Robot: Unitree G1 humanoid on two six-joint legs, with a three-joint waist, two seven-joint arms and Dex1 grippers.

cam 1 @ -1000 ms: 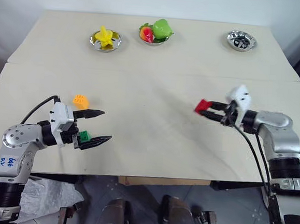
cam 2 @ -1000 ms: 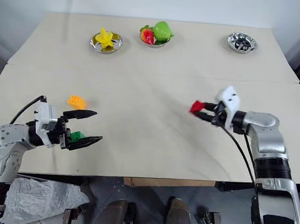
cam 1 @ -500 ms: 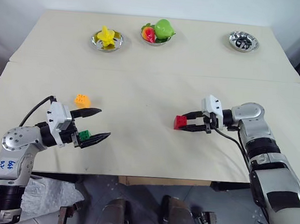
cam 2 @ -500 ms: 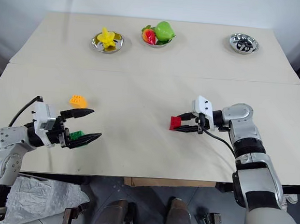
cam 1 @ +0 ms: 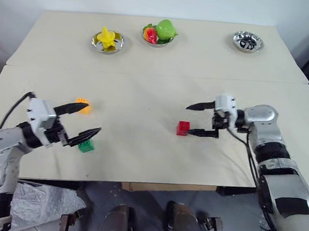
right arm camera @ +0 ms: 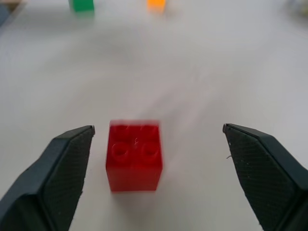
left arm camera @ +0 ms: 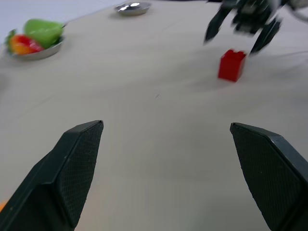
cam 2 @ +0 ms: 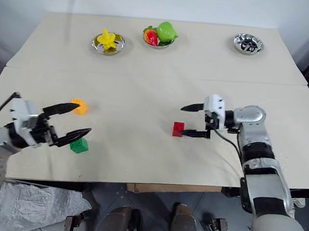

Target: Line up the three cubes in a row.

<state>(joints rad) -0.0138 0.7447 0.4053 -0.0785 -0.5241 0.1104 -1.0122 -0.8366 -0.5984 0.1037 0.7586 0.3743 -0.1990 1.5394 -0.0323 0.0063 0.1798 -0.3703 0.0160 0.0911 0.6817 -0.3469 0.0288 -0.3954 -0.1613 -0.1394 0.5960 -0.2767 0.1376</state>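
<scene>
The red cube [cam 1: 183, 128] stands on the table right of the middle, studs up. My right gripper [cam 1: 189, 119] is open just to its right, fingers wide apart and off the cube; the right wrist view has the red cube [right arm camera: 134, 154] between the spread fingers [right arm camera: 62, 168]. At the left, the orange-yellow cube [cam 1: 82, 105] sits partly behind my left gripper's upper finger. The green cube [cam 1: 86, 146] lies on the table just below the lower finger. My left gripper [cam 1: 91, 118] is open and holds nothing.
Three metal bowls stand along the far edge: one with yellow fruit [cam 1: 108, 39], one with green and red fruit [cam 1: 159, 32], one on the right [cam 1: 247, 41]. A seam [cam 1: 158, 74] crosses the table. The front edge [cam 1: 154, 184] runs just below the grippers.
My right gripper carried the red cube left over the table, then opened and let it go. My left gripper drew back to the left, leaving the green cube mostly uncovered.
</scene>
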